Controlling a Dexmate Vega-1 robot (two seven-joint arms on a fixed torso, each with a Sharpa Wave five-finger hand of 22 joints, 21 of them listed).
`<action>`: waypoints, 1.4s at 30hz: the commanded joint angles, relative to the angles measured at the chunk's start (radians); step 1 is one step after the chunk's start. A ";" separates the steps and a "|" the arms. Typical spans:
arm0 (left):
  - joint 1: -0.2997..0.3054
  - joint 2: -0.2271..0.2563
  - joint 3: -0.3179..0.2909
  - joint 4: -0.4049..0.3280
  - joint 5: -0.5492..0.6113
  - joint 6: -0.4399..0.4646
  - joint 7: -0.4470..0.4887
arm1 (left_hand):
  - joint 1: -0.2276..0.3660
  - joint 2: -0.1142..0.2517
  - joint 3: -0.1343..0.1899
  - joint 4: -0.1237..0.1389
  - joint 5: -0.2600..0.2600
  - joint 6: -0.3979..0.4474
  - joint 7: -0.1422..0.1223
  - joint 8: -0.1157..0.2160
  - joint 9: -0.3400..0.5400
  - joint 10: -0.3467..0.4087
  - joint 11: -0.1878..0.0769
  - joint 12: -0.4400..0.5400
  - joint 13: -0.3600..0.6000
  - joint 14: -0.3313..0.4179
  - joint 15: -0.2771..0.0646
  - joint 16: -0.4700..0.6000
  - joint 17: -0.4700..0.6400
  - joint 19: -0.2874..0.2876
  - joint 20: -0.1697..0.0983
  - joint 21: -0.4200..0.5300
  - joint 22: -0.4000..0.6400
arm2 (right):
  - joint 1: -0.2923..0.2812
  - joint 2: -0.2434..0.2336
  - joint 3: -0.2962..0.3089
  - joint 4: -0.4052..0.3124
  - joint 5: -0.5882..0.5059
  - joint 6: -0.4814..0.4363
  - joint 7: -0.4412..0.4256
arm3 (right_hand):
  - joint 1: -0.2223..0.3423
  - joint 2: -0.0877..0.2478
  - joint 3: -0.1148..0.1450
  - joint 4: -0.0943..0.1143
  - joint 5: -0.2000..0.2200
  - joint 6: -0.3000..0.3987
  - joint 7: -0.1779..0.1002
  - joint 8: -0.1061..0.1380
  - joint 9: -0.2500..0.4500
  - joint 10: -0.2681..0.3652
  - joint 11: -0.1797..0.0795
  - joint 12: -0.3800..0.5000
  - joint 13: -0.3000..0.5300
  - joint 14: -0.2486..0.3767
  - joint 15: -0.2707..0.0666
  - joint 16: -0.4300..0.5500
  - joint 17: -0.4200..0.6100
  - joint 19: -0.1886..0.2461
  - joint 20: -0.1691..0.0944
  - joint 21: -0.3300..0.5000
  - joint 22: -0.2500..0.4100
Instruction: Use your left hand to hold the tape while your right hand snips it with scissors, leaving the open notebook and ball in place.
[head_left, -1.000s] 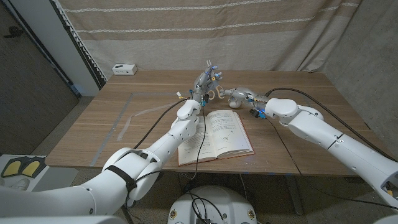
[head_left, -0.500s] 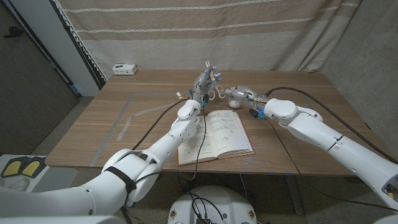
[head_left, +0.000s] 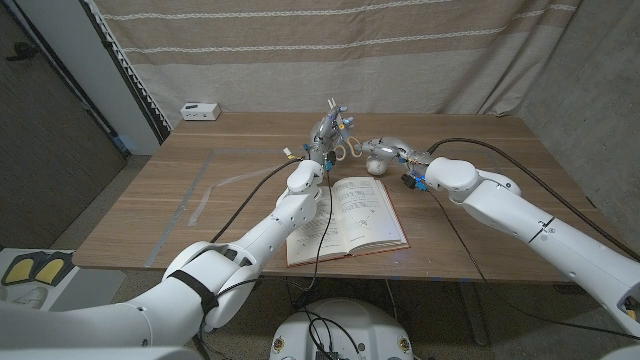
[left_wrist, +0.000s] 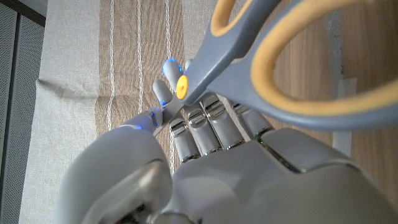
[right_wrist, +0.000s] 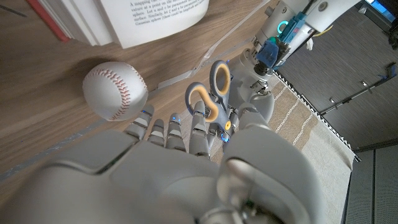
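white box (head_left: 201, 110) at table's far left corner | striped curtain (head_left: 330, 40) behind | wooden table (head_left: 180, 200)

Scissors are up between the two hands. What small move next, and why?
Probably ease the right hand into the handle loops of the scissors and close. The loops sit at its fingertips, beside the left hand, which grips the scissors. Keep it small: the ball lies close by.

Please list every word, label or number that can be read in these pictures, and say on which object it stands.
"A mapping" and "Gaussian sphere": partly legible lines on the white page of the open red-edged notebook; uncertain.
Remaining page text: too small to read.
White baseball, grey-and-yellow scissors: no text.
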 joint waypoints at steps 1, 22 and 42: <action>0.003 0.000 -0.001 0.000 -0.016 -0.008 -0.035 | -0.001 0.009 -0.003 0.004 0.005 -0.005 0.001 0.010 0.003 0.033 -0.036 0.002 0.001 -0.007 -0.065 0.006 0.000 -0.006 -0.107 -0.003 0.004 | 0.024 0.005 -0.019 0.007 0.002 -0.023 0.035 | 0.009 0.008 0.012 0.005 -0.006 0.009 0.001 -0.005 0.001 -0.016 0.000 -0.006 0.004 -0.009 0.008 -0.003 0.003 -0.004 0.008 -0.004 0.003; -0.017 -0.002 -0.024 0.048 -0.085 0.004 -0.164 | 0.001 0.011 -0.005 0.000 0.006 0.002 0.000 0.011 -0.005 0.035 -0.035 0.008 0.000 -0.018 -0.065 0.006 -0.004 -0.011 -0.107 -0.005 0.002 | 0.049 0.027 -0.040 0.001 -0.016 -0.090 0.008 | 0.007 0.029 0.060 0.041 -0.015 -0.004 0.057 -0.018 0.003 -0.028 0.027 -0.012 0.005 -0.031 0.002 -0.006 0.008 -0.028 0.001 -0.016 0.006; -0.040 -0.005 -0.047 0.093 -0.136 0.022 -0.284 | -0.001 0.011 -0.002 0.001 0.009 0.015 0.001 0.016 -0.015 0.037 -0.035 0.013 -0.016 -0.106 -0.065 -0.009 -0.035 -0.145 -0.104 -0.090 -0.010 | 0.028 0.037 -0.039 -0.044 -0.057 -0.159 -0.100 | -0.001 0.006 0.080 0.057 -0.025 0.073 0.085 0.002 0.002 0.036 0.037 0.010 0.004 0.020 -0.004 0.009 0.006 0.019 -0.002 -0.003 0.005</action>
